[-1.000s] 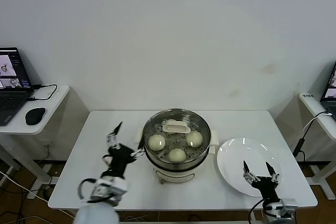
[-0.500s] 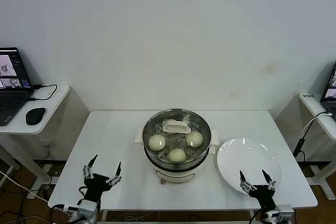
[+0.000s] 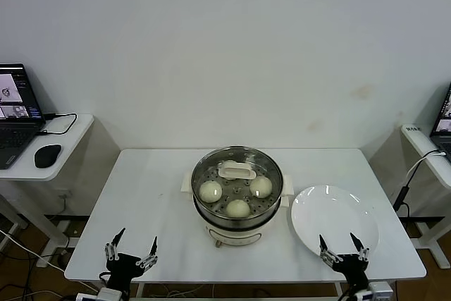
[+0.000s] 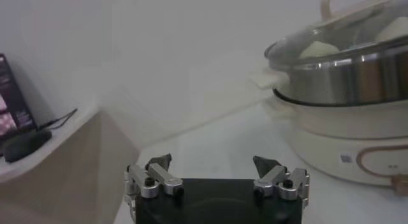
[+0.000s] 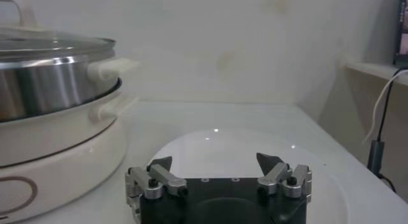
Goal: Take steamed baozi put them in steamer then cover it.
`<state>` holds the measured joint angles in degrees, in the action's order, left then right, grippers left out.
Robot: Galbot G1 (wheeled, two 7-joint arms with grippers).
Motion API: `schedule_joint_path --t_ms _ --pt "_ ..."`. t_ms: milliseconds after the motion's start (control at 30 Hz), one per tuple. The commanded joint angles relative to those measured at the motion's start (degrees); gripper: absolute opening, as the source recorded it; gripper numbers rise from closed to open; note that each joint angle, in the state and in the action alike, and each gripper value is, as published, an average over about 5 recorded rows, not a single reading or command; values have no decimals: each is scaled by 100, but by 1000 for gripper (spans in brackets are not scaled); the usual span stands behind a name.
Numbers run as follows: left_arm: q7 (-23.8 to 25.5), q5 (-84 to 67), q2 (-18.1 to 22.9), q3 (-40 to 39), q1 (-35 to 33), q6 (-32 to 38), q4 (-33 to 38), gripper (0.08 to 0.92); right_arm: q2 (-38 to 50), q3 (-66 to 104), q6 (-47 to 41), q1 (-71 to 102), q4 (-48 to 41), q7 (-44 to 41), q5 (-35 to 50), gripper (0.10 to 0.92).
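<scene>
Both arms have dropped back toward you since the earlier frames: your left end effector (image 3: 130,253), which a second ago was raised beside the steamer, now sits low at the near edge of the worktop (image 3: 151,195) at about 7 o'clock from the pot, and your right end effector (image 3: 342,249) has slipped a little lower at about 5 o'clock. You can see both with their fingers spread wide and nothing between them; the wrist views confirm it for the left (image 4: 212,171) and the right (image 5: 215,170).

You have the steamer (image 3: 238,220) at the middle of the worktop, with the cover (image 3: 237,171) seated on its rim, the cream handle toward 12 o'clock. Through the glass you can make out three steamed baozi (image 3: 211,191) on the perforated tray, at roughly 9, 6 and 3 o'clock; the lid handle hides the far part of the tray.

Your white plate (image 3: 335,222) lies just beside the steamer at 3 o'clock, and the right end effector hovers over its near rim. At 9 o'clock, well apart, a side desk (image 3: 69,139) carries a laptop (image 3: 17,116) and a mouse (image 3: 47,155)
</scene>
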<state>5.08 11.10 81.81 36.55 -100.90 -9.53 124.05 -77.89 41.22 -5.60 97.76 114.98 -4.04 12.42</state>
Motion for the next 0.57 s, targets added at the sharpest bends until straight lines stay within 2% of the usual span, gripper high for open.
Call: schedule_joint_path --t_ms 33,567 --pt "-17 -124 20 60 -229 31 122 823 -1 -17 -74 99 238 -275 -219 823" --pt "-49 -113 72 -92 -300 147 291 823 20 97 -125 110 256 -422 -247 823"
